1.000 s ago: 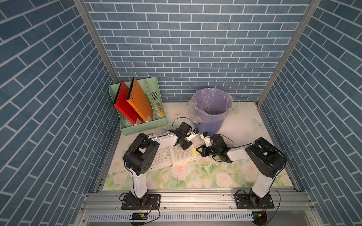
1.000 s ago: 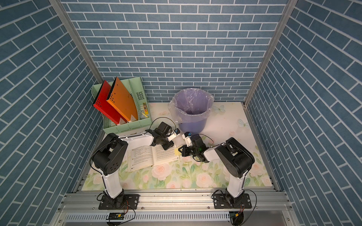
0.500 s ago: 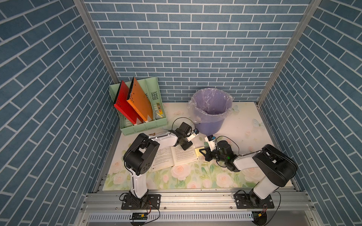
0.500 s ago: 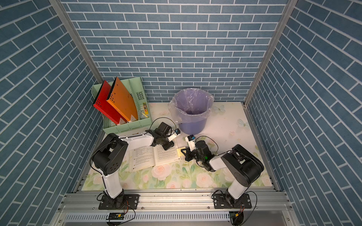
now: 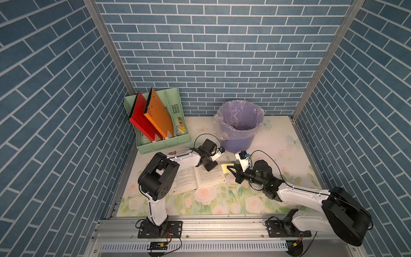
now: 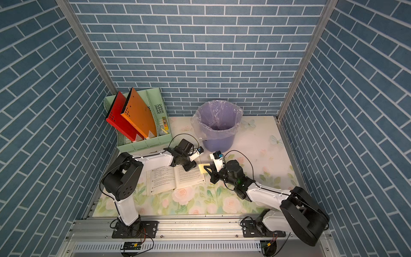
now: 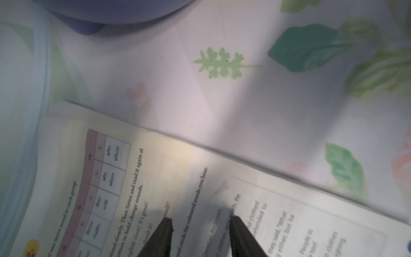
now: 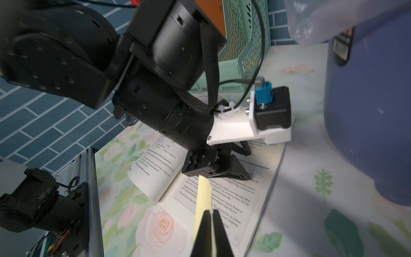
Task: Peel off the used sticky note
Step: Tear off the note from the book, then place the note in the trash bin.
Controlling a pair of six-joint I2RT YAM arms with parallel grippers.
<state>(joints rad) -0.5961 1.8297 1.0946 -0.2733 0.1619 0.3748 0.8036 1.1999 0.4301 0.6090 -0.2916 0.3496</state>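
Sticky note: thin, limp, featherlight; pinched at edge by clenched right tool. Left tool parted, apparently pressing book.

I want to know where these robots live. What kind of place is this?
Probably a robot test booth dressed up like a study desk. Two robot arms are bolted to a metal rail, the walls are brick-print panels, and an open book, file rack and bin sit on a flowery tablecloth.

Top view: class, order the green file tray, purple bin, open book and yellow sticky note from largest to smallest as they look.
1. Green file tray
2. Purple bin
3. Open book, partly hidden
4. Yellow sticky note, clearly smallest
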